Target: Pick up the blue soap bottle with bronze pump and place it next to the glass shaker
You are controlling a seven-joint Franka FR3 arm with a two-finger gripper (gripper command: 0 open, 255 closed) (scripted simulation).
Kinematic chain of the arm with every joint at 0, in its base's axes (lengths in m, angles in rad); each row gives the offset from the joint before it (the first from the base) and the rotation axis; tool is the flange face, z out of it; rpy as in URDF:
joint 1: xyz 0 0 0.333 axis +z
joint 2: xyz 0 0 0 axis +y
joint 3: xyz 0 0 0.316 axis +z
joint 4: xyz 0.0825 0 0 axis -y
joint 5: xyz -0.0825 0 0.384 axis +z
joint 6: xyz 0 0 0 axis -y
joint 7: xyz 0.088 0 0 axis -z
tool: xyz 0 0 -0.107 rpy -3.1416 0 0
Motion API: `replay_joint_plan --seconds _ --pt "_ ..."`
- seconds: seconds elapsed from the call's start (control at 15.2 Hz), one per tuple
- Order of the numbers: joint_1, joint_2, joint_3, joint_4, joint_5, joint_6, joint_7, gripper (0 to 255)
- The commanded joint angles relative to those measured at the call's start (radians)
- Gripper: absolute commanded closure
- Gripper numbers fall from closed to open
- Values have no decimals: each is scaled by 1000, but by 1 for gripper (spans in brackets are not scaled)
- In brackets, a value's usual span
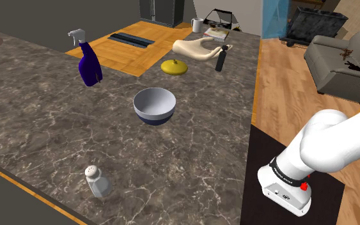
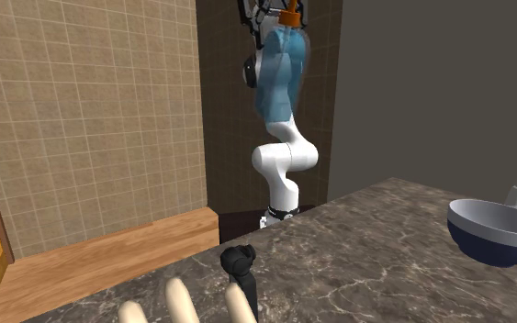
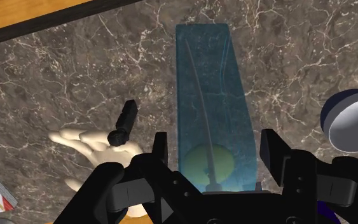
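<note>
- Your end effector [image 3: 215, 145] is clamped on the blue soap bottle [image 3: 209, 95]. One black finger [image 3: 160, 149] sits on each side of its pump end, and the translucent body hangs away from the hand.
- In the second exterior view the bottle [image 2: 282, 69] rides high above the worktop [image 2: 385, 248], bronze pump uppermost at the hand, so you can count the pick-up as done.
- The placing is left. The glass shaker [image 1: 97, 181] stands near the worktop's front edge in the shoulder view, well apart from the bottle [image 1: 274, 19], which shows at that view's top.
- You have yet to carry the bottle across, lower it just beside the shaker, and let go.
- On the way, judge your path past the bowl [image 1: 154, 105], which sits between the far clutter and the shaker.
- Count of task things: one soap bottle, one glass shaker.
- Count of the rest on the worktop:
  - one blue-and-white bowl
  - one dark blue spray bottle [image 1: 89, 62]
  - one beige hand-shaped model [image 1: 197, 48]
  - one small black bottle-shaped object [image 1: 222, 59]
  - one yellow domed lid [image 1: 174, 66]
  - one white mug [image 1: 198, 25]
</note>
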Motion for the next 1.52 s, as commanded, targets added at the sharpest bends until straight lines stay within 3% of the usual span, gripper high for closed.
replay_joint_plan --seconds 0.0,0.73,1.45 --pt "3 -25 46 -44 6 18 53 255" --pt "38 -66 280 -185 72 114 327 255" --pt "83 24 501 -183 123 211 585 255"
